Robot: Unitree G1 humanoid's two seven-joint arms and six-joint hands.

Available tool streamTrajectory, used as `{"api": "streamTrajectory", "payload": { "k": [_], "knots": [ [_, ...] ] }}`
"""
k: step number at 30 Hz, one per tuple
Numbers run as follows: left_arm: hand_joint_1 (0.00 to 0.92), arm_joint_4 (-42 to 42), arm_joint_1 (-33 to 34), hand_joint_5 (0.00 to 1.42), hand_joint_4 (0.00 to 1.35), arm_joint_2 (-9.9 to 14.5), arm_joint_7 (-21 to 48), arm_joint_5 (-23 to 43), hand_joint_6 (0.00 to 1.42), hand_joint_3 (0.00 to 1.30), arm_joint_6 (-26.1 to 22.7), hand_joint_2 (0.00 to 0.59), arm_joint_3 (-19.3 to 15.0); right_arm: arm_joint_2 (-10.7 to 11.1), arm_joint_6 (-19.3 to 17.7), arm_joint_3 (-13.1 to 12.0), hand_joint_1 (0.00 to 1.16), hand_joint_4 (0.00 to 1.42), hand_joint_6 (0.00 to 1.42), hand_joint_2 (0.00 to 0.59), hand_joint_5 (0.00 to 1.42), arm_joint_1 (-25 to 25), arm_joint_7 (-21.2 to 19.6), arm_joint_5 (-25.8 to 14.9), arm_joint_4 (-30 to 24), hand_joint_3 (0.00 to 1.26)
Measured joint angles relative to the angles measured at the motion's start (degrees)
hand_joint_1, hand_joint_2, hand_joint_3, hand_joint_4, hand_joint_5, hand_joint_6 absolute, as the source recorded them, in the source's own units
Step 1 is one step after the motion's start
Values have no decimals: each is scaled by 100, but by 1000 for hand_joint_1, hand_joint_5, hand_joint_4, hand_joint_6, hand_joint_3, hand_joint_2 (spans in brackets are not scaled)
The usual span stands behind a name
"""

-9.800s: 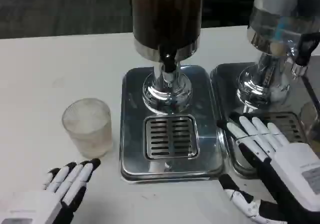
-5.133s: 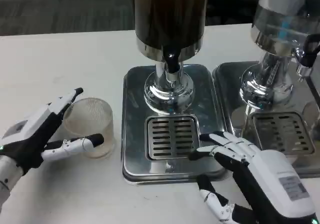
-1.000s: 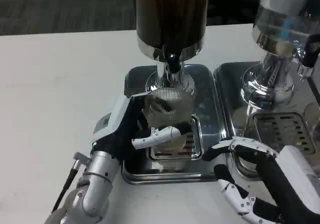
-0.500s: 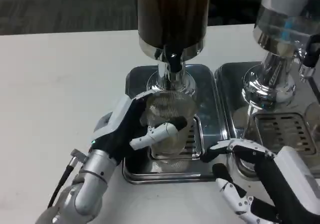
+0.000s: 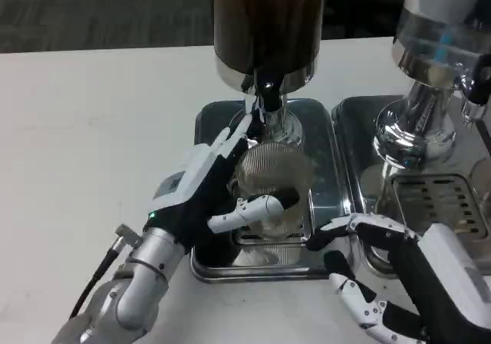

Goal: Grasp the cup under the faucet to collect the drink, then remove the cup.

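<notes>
Fingers straightened, the left hand [image 5: 211,194] has let go of the cup, which stands upright on the drip tray [image 5: 318,156], just below the faucet [image 5: 265,97] of the dark dispenser [image 5: 268,21]. The right hand [image 5: 391,271] rests released on the worktop [image 5: 92,144] by the tray's front corner, fingers apart.

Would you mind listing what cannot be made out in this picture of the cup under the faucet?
- Head view: the cup is partly covered by the left robot hand, so its base and any liquid inside cannot be judged.
- Head view: the dark dispenser is cut off by the top edge, hiding its fill level.
- Head view: the right robot hand runs off the bottom right corner.
- Head view: the drip grate is mostly hidden by the cup.
</notes>
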State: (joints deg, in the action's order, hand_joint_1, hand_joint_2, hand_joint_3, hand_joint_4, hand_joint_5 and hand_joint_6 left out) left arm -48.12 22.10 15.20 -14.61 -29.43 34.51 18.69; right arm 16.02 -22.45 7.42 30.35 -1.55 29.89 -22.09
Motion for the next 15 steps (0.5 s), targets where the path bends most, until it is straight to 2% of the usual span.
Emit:
{"api": "streamTrajectory", "payload": {
  "k": [8,15],
  "knots": [
    [12,205,-129,0,0,13,19,13,0,0,-24,23,-76,0,0,4,466,429,265,498,329,23,0,-16,44,588],
    [7,385,-170,0,0,160,-213,-14,0,0,-66,26,-284,2,-2,5,467,435,267,498,343,20,0,-45,137,590]
  ]
}}
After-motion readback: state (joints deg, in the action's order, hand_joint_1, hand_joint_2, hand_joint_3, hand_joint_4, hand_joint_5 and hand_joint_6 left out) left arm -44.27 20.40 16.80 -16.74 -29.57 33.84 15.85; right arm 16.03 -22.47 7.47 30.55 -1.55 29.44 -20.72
